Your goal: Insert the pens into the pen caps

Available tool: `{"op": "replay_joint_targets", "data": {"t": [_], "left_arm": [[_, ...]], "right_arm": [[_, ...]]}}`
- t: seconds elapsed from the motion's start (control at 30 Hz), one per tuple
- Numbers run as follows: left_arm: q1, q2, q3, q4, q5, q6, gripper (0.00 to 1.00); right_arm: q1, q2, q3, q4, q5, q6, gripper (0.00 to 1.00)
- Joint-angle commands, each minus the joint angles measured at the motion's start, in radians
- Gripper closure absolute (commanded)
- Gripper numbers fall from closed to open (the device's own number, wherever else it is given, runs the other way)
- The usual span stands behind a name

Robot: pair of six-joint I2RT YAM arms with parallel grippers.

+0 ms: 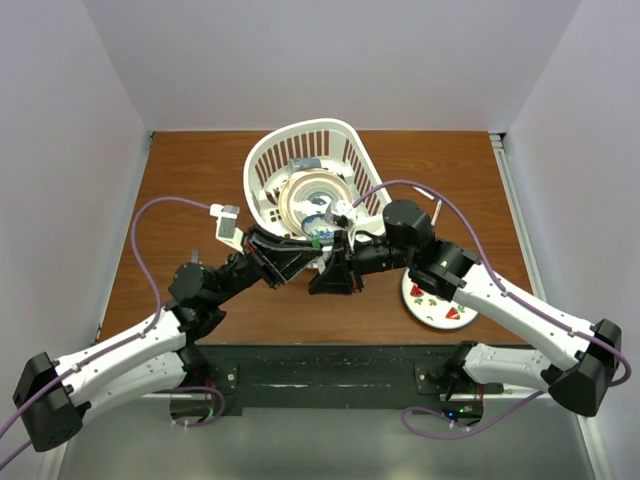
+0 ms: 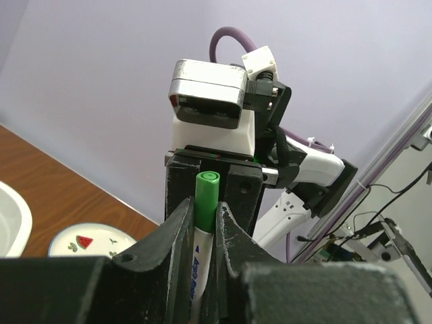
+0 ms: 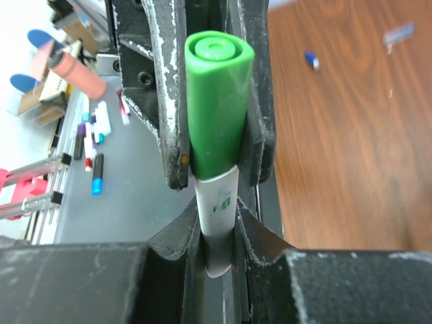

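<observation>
Overhead, wooden table (image 1: 200,170) carries a white slatted basket (image 1: 262,165) at far middle and a fruit-patterned plate (image 1: 432,312) near right. Both arms meet just in front of the basket. Left gripper (image 2: 203,210) is clamped on the green cap. Right gripper (image 3: 217,214) is clamped on the pen's white barrel, just below the green cap (image 3: 216,101). Cap sits seated over the pen's end. Small blue piece (image 3: 310,61) lies apart on the wood, too small to identify.
</observation>
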Motion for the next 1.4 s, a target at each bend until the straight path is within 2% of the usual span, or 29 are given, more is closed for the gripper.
{"op": "replay_joint_targets", "data": {"t": [0.0,0.03,0.1,0.13,0.23,0.37,0.53,0.67,0.8,0.93,1.0,1.17,1.37], "left_arm": [[-0.092,0.065,0.054,-0.262,0.339,0.046,0.97],[-0.092,0.072,0.066,-0.262,0.334,0.048,0.86],[-0.092,0.077,0.091,-0.255,0.325,0.058,0.72],[-0.092,0.074,0.100,-0.258,0.317,0.066,0.58],[-0.092,0.057,0.157,-0.339,0.270,0.140,0.46],[-0.091,0.031,0.264,-0.515,0.181,0.241,0.36],[-0.089,0.023,0.365,-0.661,0.055,0.347,0.32],[-0.072,0.029,0.422,-0.678,0.010,0.367,0.32],[-0.019,0.052,0.447,-0.655,0.087,0.326,0.35],[0.064,0.080,0.439,-0.546,0.222,0.257,0.38],[0.070,0.083,0.427,-0.506,0.273,0.235,0.38],[0.072,0.071,0.438,-0.475,0.290,0.247,0.30],[0.080,0.108,0.494,-0.485,0.299,0.250,0.35]], "right_arm": [[-0.036,0.004,0.064,0.322,0.035,0.012,1.00],[-0.032,0.004,0.066,0.310,0.031,0.006,1.00],[-0.033,-0.010,0.064,0.268,0.026,-0.016,1.00],[-0.033,-0.016,0.060,0.262,0.029,-0.019,1.00],[-0.033,-0.041,0.046,0.248,0.031,-0.025,1.00],[-0.033,-0.067,0.031,0.242,0.017,-0.022,1.00],[-0.032,-0.088,0.011,0.247,-0.015,-0.010,1.00],[-0.032,-0.105,-0.005,0.254,-0.035,0.001,1.00],[-0.032,-0.117,-0.022,0.254,-0.044,0.016,1.00],[-0.032,-0.122,-0.038,0.260,-0.061,0.024,1.00],[-0.033,-0.120,-0.042,0.251,-0.067,0.023,1.00],[-0.032,-0.110,-0.049,0.247,-0.086,0.023,1.00],[-0.030,-0.091,-0.061,0.262,-0.106,0.035,1.00]]}}
